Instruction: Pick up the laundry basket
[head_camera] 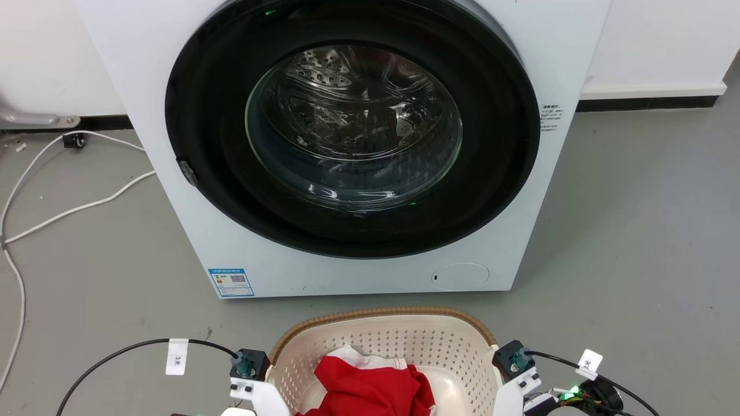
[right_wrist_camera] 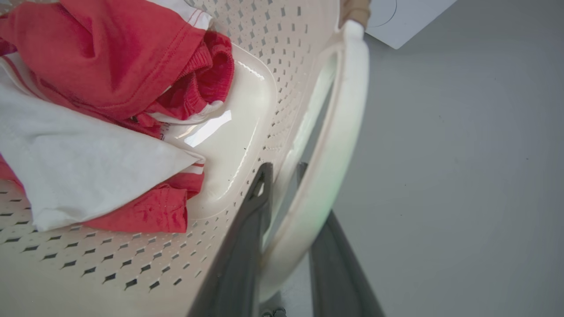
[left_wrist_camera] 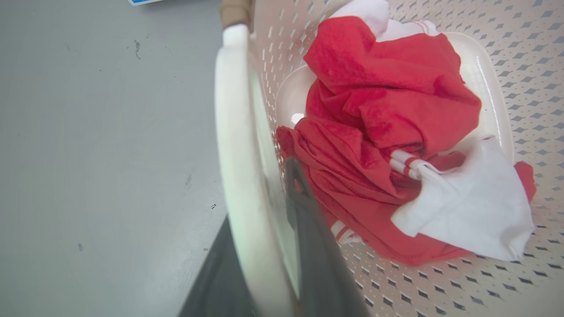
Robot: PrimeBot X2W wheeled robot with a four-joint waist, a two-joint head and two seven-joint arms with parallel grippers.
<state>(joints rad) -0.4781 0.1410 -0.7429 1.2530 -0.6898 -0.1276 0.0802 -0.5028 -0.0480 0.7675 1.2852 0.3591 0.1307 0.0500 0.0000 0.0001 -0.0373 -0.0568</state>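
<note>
The laundry basket (head_camera: 399, 338) is cream-white and perforated with a brown woven-look rim, and it stands on the floor at the bottom of the head view, in front of the washing machine. Red and white clothes (head_camera: 370, 384) lie inside it. In the left wrist view my left gripper (left_wrist_camera: 260, 193) straddles the basket's white side handle (left_wrist_camera: 240, 145), one finger inside the basket wall and one outside, shut on it. My right gripper (right_wrist_camera: 284, 169) is shut the same way on the other white handle (right_wrist_camera: 339, 132).
A white front-loading washing machine (head_camera: 358, 144) with its round door shut stands right behind the basket. White cables (head_camera: 75, 208) run over the grey floor at the left. Bare grey floor (head_camera: 636, 242) lies to the right of the machine.
</note>
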